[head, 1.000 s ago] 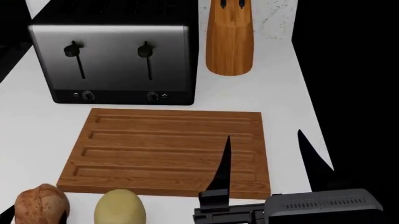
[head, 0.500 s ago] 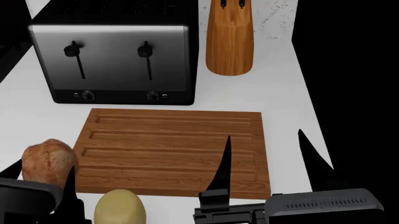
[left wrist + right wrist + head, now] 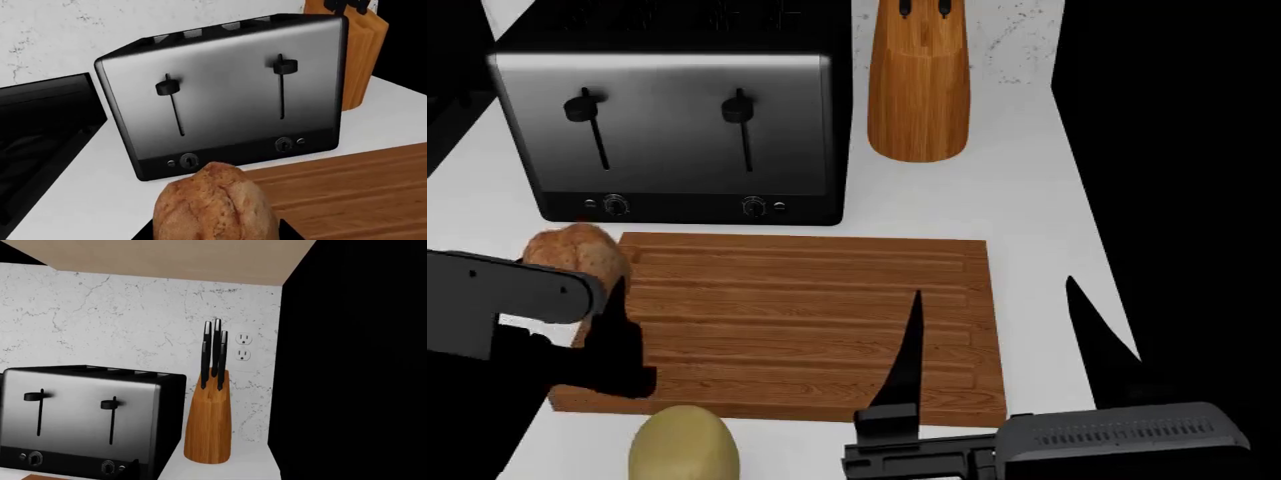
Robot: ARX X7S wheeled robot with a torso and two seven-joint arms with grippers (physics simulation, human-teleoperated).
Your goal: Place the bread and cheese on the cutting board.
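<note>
The bread (image 3: 574, 253), a mottled reddish-brown lump, is held in my left gripper (image 3: 585, 285) above the cutting board's far left corner, near the toaster. In the left wrist view the bread (image 3: 217, 202) fills the space between the dark fingers (image 3: 143, 235), with the cutting board (image 3: 353, 190) beside it. The cheese (image 3: 683, 446), smooth and pale yellow, rests on the counter just in front of the cutting board (image 3: 814, 320). My right gripper (image 3: 1001, 350) is open and empty, hovering over the board's near right corner. The tips of its jaws just show at the bottom edge of the right wrist view.
A black and steel toaster (image 3: 667, 130) stands behind the board. A wooden knife block (image 3: 918, 85) stands at the back right. The white counter (image 3: 1028, 200) ends at a tall dark panel on the right. The wall outlet (image 3: 244, 346) is behind the knife block (image 3: 208, 415).
My left gripper has lifted the bread from the counter's front left and carried it away from me to the board's far left corner. The cheese and right arm have not moved.
</note>
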